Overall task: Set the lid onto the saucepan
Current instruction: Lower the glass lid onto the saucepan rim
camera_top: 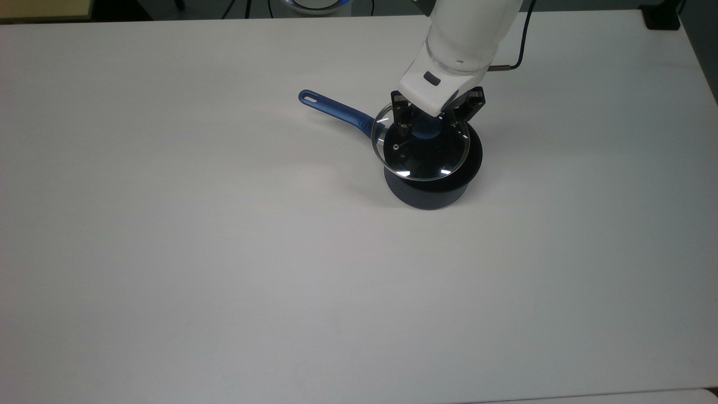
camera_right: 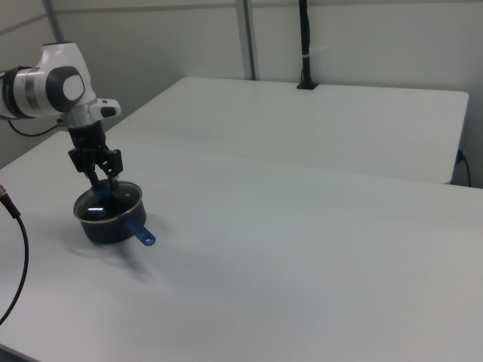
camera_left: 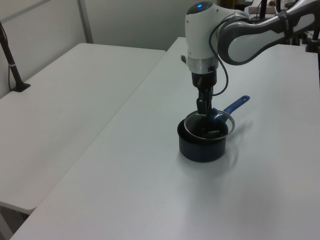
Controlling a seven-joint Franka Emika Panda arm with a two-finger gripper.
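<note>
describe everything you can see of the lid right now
The lid is a round clear glass disc with a thin metal rim, a blue central knob and a small steam vent. The end effector grips the knob from above. The lid lies roughly level over the open saucepan, offset slightly toward the top view's left. Whether it touches the pan's rim can't be told.

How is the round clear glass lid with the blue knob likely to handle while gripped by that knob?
The round clear glass lid looks rigid, so it should not flex. Glass with a metal rim is probably breakable if dropped onto the dark navy saucepan. The gripper is shut on the small knob alone, so the wide disc may tilt or swing.
</note>
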